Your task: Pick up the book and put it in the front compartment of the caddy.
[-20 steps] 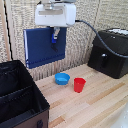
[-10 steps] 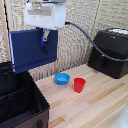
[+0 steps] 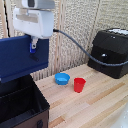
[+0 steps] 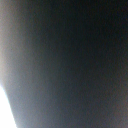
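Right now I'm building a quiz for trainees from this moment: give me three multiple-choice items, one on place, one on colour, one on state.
1. Where is the book?
A. Lying on the table
B. Held in the air above the caddy
C. On the black box

2. What colour is the cup?
A. Red
B. Green
C. White

3. What is the gripper doing?
A. Hanging open
B. Gripping the bowl
C. Shut on the book

Answers: 1 B, the book hangs over the caddy; 2 A, the cup beside the blue bowl is red; 3 C, the book hangs from it.
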Motion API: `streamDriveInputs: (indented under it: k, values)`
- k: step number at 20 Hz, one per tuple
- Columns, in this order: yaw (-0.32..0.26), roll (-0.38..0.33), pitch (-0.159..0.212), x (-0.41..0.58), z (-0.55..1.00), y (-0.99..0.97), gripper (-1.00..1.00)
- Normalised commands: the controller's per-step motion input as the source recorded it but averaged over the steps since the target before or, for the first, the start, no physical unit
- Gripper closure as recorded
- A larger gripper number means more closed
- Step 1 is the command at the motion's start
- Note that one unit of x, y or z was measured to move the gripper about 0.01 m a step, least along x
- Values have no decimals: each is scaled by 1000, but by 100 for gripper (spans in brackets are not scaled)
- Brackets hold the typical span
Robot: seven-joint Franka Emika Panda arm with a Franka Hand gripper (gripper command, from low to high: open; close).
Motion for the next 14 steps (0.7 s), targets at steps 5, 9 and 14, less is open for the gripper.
streamDriveInputs:
  k: [5,9,14]
  values:
    - [-60,-87,42,83,0,839,100]
    - [-55,-135,1,97,-83,647,100]
    - [-12,-138,-5,143,-91,395,100]
